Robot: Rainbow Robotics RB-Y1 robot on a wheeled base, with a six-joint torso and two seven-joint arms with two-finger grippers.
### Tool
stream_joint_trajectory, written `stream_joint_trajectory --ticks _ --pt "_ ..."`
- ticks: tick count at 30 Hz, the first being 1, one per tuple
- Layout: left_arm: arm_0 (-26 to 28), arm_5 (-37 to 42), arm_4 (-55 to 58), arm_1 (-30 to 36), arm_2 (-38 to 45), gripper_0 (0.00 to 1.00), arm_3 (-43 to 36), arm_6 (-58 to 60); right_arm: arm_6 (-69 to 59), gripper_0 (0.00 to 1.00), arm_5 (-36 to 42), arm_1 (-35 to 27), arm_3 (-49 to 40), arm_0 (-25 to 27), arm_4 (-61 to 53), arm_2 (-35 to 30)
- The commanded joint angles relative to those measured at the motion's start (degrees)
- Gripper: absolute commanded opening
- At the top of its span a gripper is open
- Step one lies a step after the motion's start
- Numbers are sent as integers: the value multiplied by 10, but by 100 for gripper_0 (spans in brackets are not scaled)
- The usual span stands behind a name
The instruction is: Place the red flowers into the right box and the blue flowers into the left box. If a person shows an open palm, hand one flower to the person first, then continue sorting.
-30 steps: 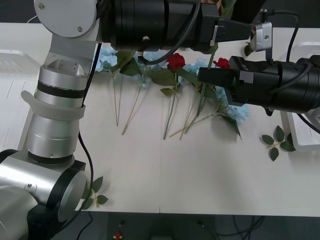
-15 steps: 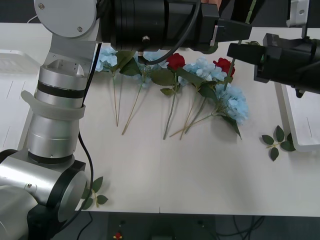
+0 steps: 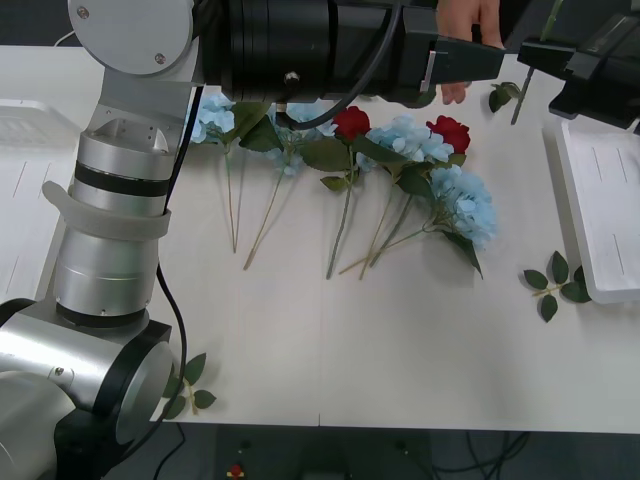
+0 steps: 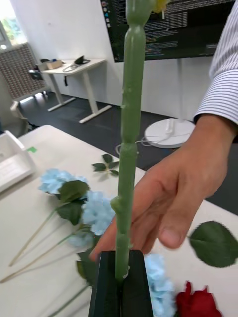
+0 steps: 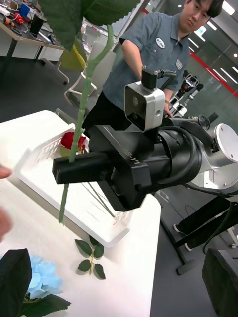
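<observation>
My right gripper [image 3: 540,55] is high over the table's far right, its black fingers shut on a green flower stem [image 4: 130,148]; the bloom is out of view. A person's hand [image 4: 168,198], palm open, reaches in just behind that stem; whether it touches is unclear. Two red flowers [image 3: 351,122] and several blue flowers [image 3: 465,200] lie in a row on the table. Another red flower [image 5: 69,139] lies in the right box [image 3: 605,215]. The left box [image 3: 25,125] is at the left edge. My left gripper [image 5: 119,257] is open, raised near the hand [image 3: 468,30].
Loose green leaf sprigs lie by the right box [image 3: 555,280], near the front edge [image 3: 190,385] and at the far side [image 3: 503,95]. My left arm [image 3: 300,45] spans the back of the table above the flowers. Bare tabletop [image 3: 400,340] stretches in front.
My right gripper has moved away from the flower row toward the back right with the stem in it. The person's hand has come in at the far edge.
</observation>
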Motion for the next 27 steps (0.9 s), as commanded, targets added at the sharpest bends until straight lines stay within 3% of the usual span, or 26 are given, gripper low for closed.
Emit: stream_joint_trajectory --ticks 1,16,27 --pt "-1 -7 4 -11 -3 100 -22 -45 6 0 -29 11 -9 -9 73 -15" --pt "-1 -7 4 -11 -3 100 -22 -45 -3 0 -64 156 102 -122 229 8" --pt "-1 -7 4 -11 -3 100 -22 -45 -5 0 -106 166 132 -152 228 39"
